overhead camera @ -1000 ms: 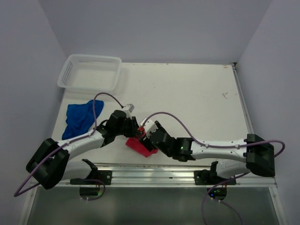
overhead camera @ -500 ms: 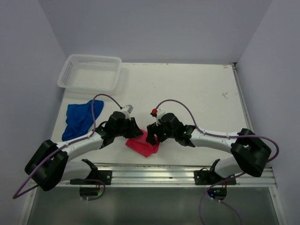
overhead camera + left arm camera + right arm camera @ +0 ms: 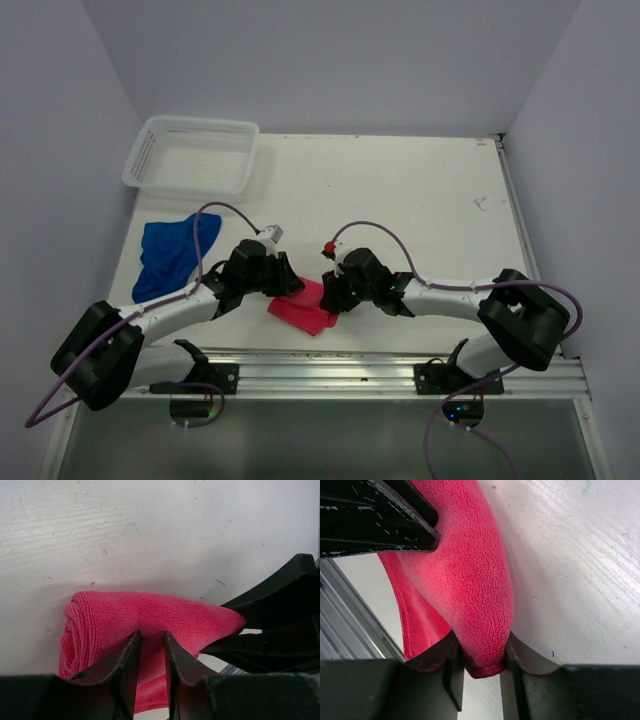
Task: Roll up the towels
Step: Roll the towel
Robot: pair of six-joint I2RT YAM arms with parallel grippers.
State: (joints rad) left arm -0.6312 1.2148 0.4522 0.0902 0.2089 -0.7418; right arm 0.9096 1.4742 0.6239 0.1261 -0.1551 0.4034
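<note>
A red towel [image 3: 306, 309], partly rolled, lies near the table's front edge between both arms. In the left wrist view its rolled end [image 3: 85, 625] shows spiral layers on the left. My left gripper [image 3: 288, 284] [image 3: 152, 647] is nearly closed, with a fold of the red towel pinched between its fingers [image 3: 127, 665]. My right gripper [image 3: 331, 296] [image 3: 482, 655] is shut on the other end of the red towel [image 3: 470, 580]. A crumpled blue towel [image 3: 170, 250] lies at the left edge, apart from both grippers.
A white mesh basket [image 3: 190, 155] stands at the back left. A metal rail [image 3: 330, 365] runs along the table's front edge just below the red towel. The left gripper's black finger [image 3: 380, 520] crosses the right wrist view's top left.
The right arm has come down onto the towel's right end and now grips that end. The towel lies much as before. The left gripper has stayed at the towel's upper left.
</note>
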